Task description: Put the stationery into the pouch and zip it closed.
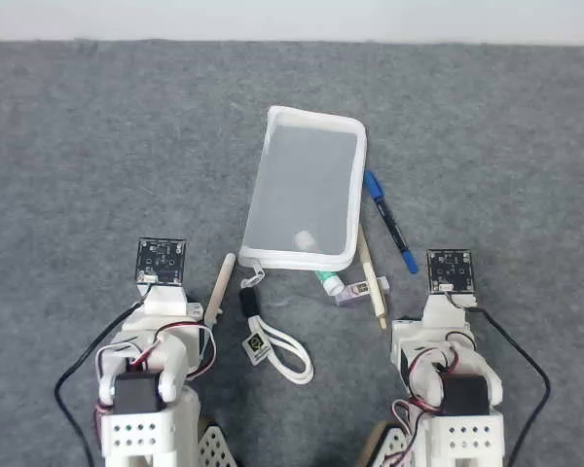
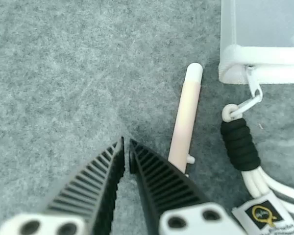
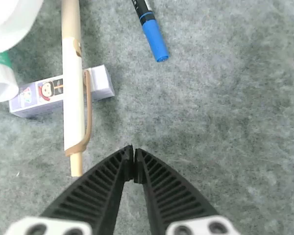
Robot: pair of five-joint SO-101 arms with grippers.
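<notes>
- Left end effector [image 2: 126, 145] hangs over the grey surface [image 2: 63, 73], its toothed jaws drawn almost together and gripping nothing, just beside a cream pen [image 2: 185, 120].
- Right end effector [image 3: 134, 152] likewise shows its jaws pressed tip to tip and empty, near the blunt end of a beige pen [image 3: 72, 73] with a tan clip.
- A white translucent pouch [image 1: 316, 119] lies flat between and beyond the two arms. Its zip pull [image 2: 253, 90] sits at the near corner, linked to a white strap [image 1: 290, 355] with a black wrap.
- The beige pen rests across a small purple box [image 3: 99, 83]. A green-and-white tube [image 3: 0, 73] lies next to the box at the pouch's near edge.
- A blue pen [image 3: 152, 34] lies alongside the pouch's right edge.
- All the stationery named lies outside the pouch, on the surface.
</notes>
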